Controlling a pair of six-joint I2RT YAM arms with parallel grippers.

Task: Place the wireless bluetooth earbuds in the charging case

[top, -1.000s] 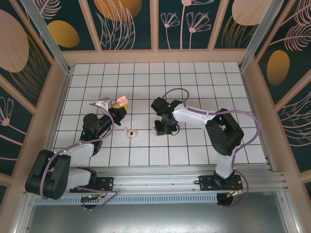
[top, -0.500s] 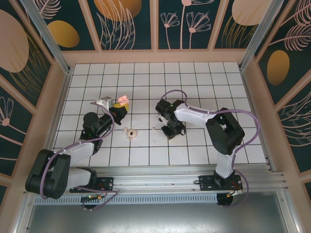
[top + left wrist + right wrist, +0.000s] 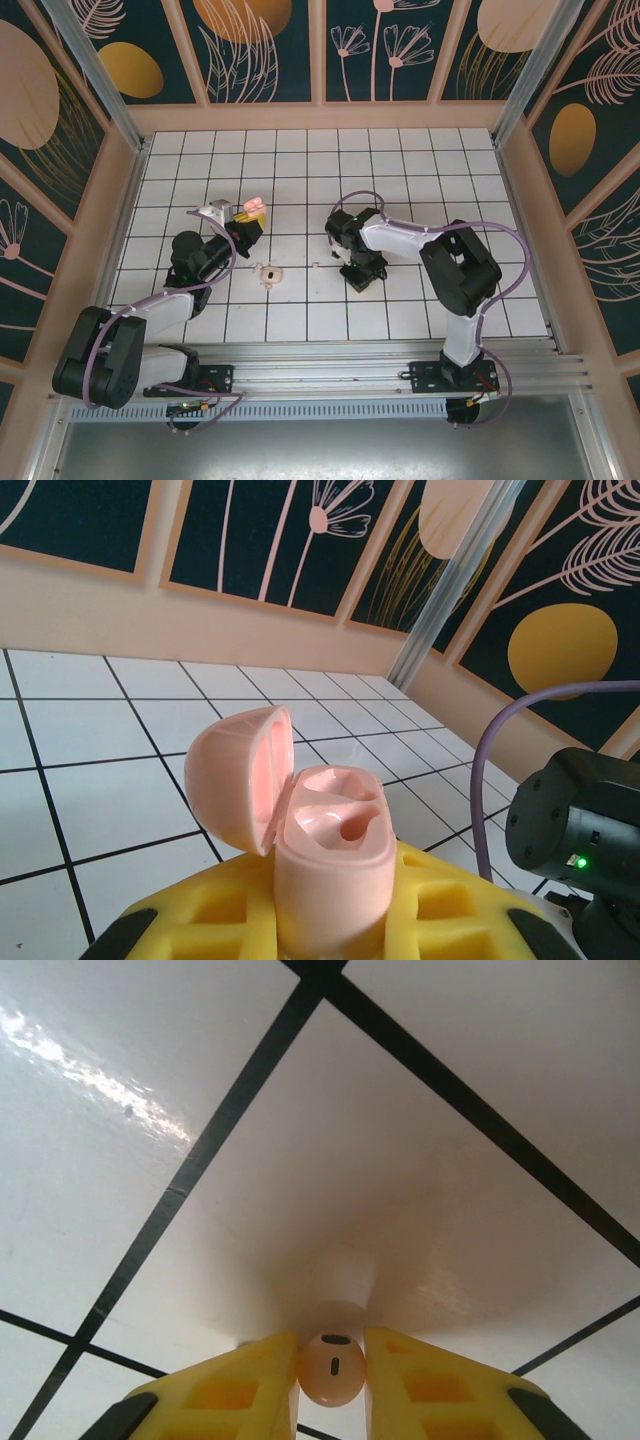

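Earbud (image 3: pixel 332 1368) sits pinched between the yellow pads (image 3: pixel 245 1388) of the right gripper (image 3: pixel 332 1358), its rounded end toward the wrist camera. It is close over a white floor tile (image 3: pixel 300 1180); contact with the tile can't be told. Left gripper (image 3: pixel 335 920) clamps the pink charging case (image 3: pixel 335 845) upright, with the lid (image 3: pixel 235 780) swung open to the left. From overhead, the case is well to the left of the held earbud.

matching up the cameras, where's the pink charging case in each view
top external: charging case, lid open, at the left gripper tip, left of centre.
left wrist: bottom centre, held between yellow fingers, lid tipped left.
right wrist: an earbud between the right gripper's fingers, bottom centre.
shared landmark: white floor tiles with dark grid lines.
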